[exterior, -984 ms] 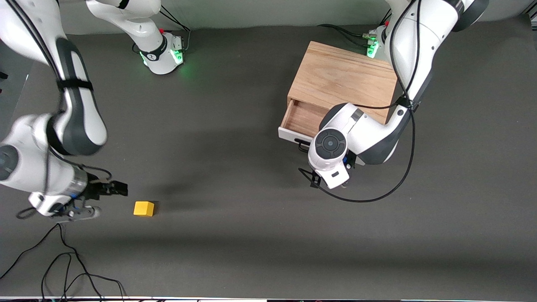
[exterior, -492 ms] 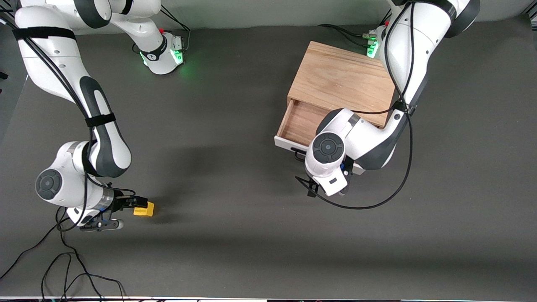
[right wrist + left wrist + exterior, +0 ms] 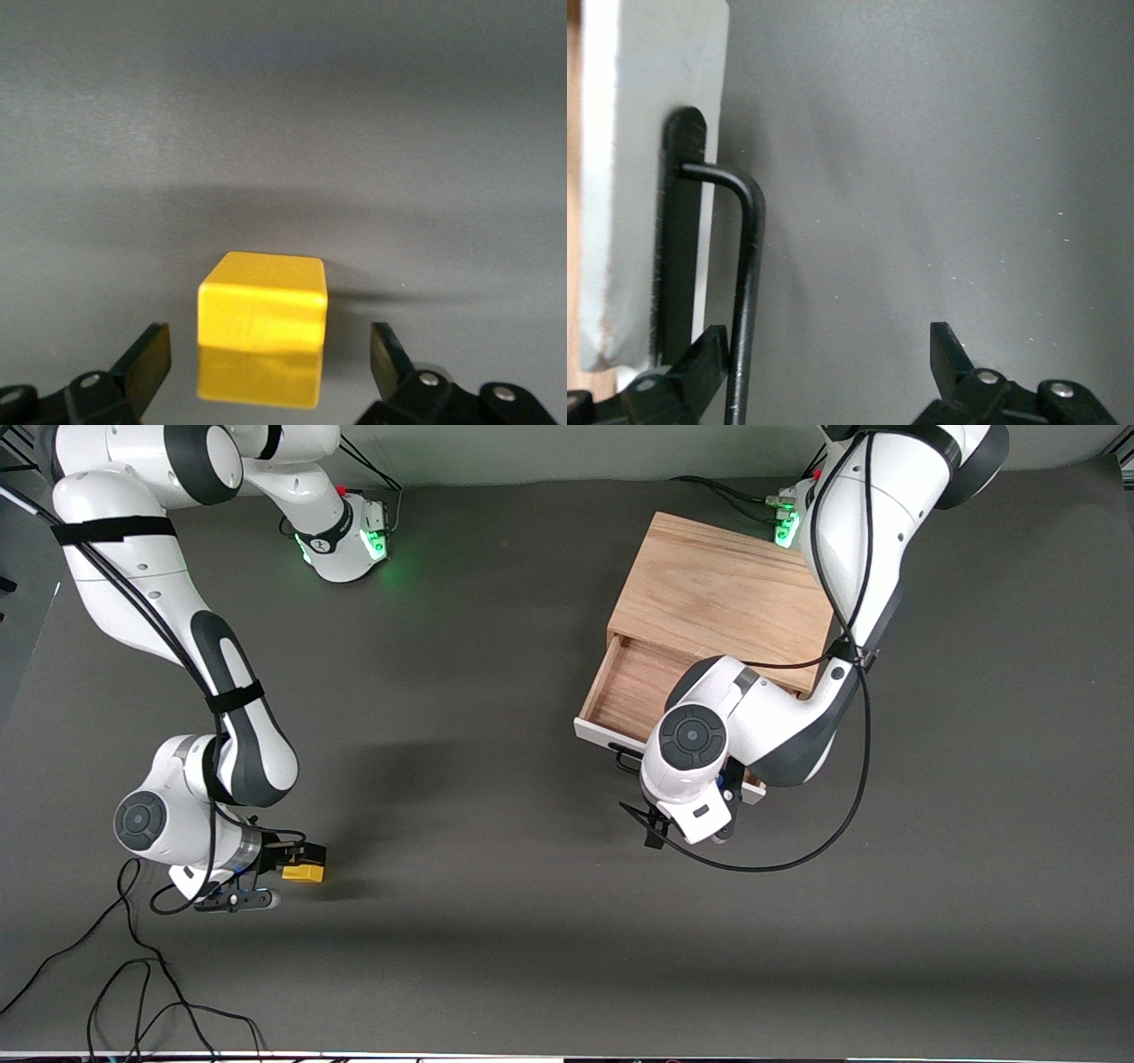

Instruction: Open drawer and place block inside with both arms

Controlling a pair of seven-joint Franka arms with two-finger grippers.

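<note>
The small yellow block [image 3: 306, 873] lies on the dark table toward the right arm's end, near the front camera. My right gripper [image 3: 292, 861] is low at the block, open. In the right wrist view the block [image 3: 261, 314] sits between the two fingertips [image 3: 146, 359], apart from both. The light oak box [image 3: 722, 593] stands toward the left arm's end. Its drawer [image 3: 633, 686] is partly pulled out, showing the wooden interior and white front panel [image 3: 595, 733]. My left gripper [image 3: 828, 354] is open at the black bar handle [image 3: 749, 283], with the bar just inside one finger [image 3: 704, 363].
Loose black cables [image 3: 133, 992] lie at the table's near corner toward the right arm's end. The left arm's cable [image 3: 797, 850] loops low over the table in front of the drawer. The green-lit bases [image 3: 350, 540] stand at the back edge.
The right arm has come down, and its gripper, which was high above the block, now straddles it. The left hand has shifted toward the front camera and the drawer has slid out further.
</note>
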